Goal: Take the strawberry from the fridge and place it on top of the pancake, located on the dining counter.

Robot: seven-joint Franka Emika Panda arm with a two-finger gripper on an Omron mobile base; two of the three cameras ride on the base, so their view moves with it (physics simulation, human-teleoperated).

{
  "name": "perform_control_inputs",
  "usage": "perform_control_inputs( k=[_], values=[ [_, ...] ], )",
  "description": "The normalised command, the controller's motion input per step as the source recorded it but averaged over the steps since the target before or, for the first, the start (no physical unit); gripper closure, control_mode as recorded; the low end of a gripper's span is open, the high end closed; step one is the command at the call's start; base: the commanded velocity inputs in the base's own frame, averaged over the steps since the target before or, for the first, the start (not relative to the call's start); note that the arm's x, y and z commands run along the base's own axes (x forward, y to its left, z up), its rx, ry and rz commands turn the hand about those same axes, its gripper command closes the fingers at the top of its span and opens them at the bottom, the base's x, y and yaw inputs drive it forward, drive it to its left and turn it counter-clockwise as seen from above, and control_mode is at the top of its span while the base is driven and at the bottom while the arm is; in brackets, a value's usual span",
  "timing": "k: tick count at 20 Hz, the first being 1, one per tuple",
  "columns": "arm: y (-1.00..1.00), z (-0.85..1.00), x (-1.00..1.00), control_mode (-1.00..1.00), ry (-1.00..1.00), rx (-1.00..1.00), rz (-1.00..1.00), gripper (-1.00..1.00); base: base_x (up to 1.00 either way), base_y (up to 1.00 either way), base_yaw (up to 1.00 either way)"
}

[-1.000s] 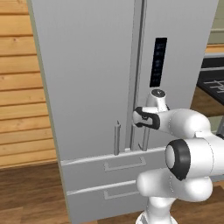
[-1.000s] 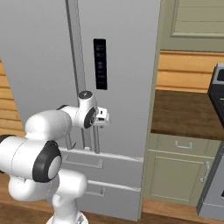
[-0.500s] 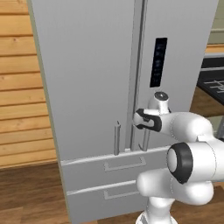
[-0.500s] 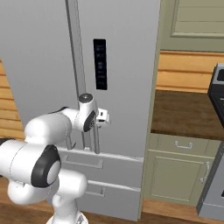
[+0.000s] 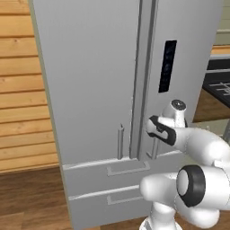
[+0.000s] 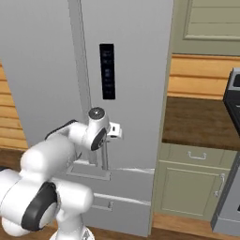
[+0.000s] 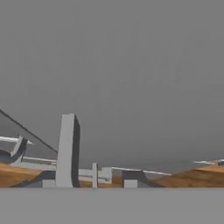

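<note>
1. We've got the gripper [image 5: 154, 129] clamped on the right fridge [image 5: 90, 90] handle [image 6: 105, 154].
2. Strawberry's presumably inside, right door slightly ajar.
3. Pull crooked and we reckon the fingers slide off.

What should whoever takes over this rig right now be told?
Tool: at the upper end of the bar handle on the fridge door with the black panel. Whether it is clamped on the handle cannot be told.
Things: right fridge door looks slightly ajar, left one shut, drawers too.
Done: arm brought up to the handle.
Left: secure the grip, pull the door open, find and pick the strawberry inside, drive to the dining counter, set it on the pancake.
</note>
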Motion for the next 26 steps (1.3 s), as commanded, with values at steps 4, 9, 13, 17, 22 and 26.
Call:
perform_control_inputs(
  k=[4, 9, 13, 17, 22, 26],
  values=[
    [-0.96, -0.26, -0.99, -1.00, -0.12, 0.06, 0.00, 1.00, 0.00, 0.00, 0.00],
    [-1.00, -0.28, -0.97, -1.00, -0.09, 0.09, 0.01, 1.00, 0.00, 0.00, 0.00],
    [-1.00, -0.27, -0.85, -1.00, -0.05, 0.06, 0.00, 1.00, 0.00, 0.00, 0.00],
    [-1.00, -0.19, -0.62, -1.00, -0.02, 0.05, 0.01, 1.00, 0.00, 0.00, 0.00],
    [-0.54, -0.01, -0.02, -1.00, -0.01, 0.02, 0.06, 1.00, 0.00, 0.00, 0.00],
    [0.00, 0.00, 0.00, -1.00, 0.00, 0.00, 0.00, -1.00, 0.00, 0.00, 0.00]
  ],
)
